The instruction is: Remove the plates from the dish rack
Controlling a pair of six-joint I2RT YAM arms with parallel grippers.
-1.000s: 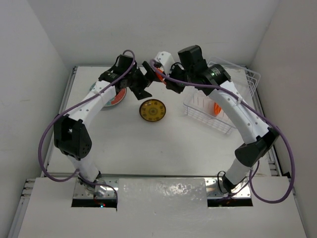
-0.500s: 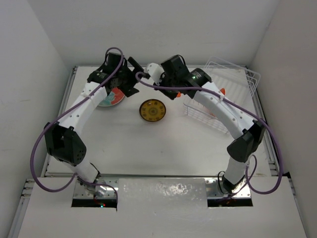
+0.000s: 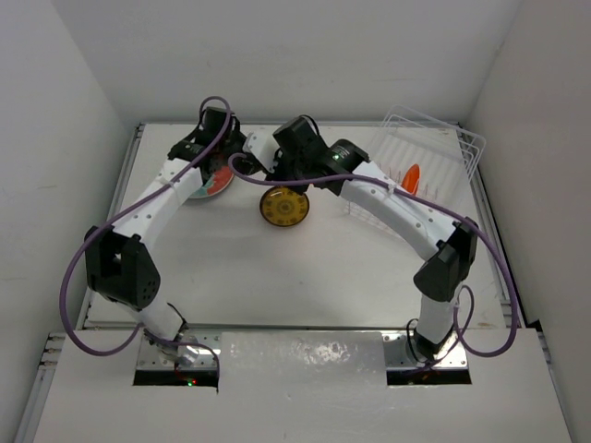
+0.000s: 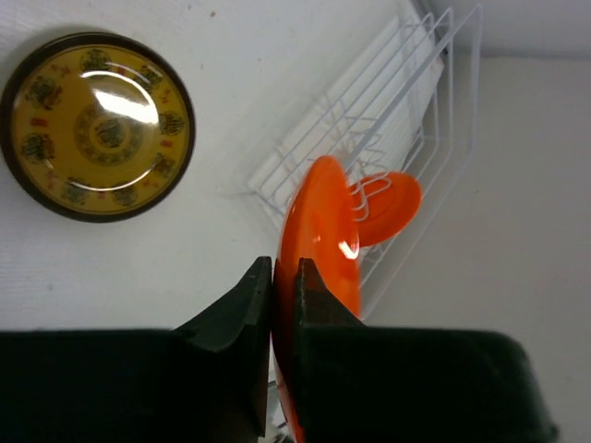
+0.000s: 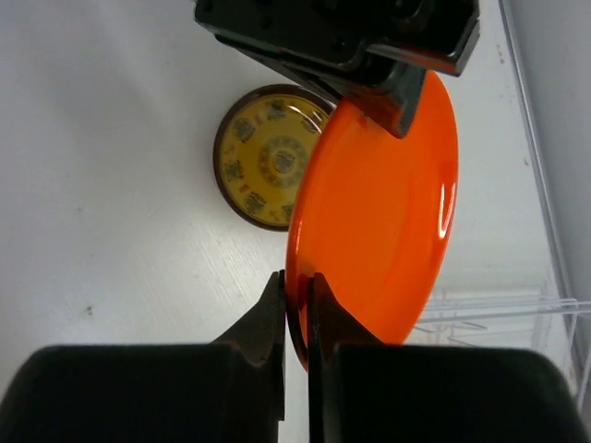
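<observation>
Orange plate (image 5: 388, 212): rim clamped by left gripper (image 4: 283, 273) and right gripper (image 5: 295, 282) together; carried leftward from rack (image 3: 452, 148) to upper centre, beside yellow plate (image 3: 283, 205) on desk (image 3: 277, 268). Handover judged underway.

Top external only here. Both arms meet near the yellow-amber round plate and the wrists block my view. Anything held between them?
Observer: Yes, a plain orange round plate, tilted on edge above the table.
Operator: Who has it?
Observer: The right gripper is shut on its lower rim.
Operator: And the left?
Observer: The left gripper is shut on the rim too, so both grip the plate at once.
</observation>
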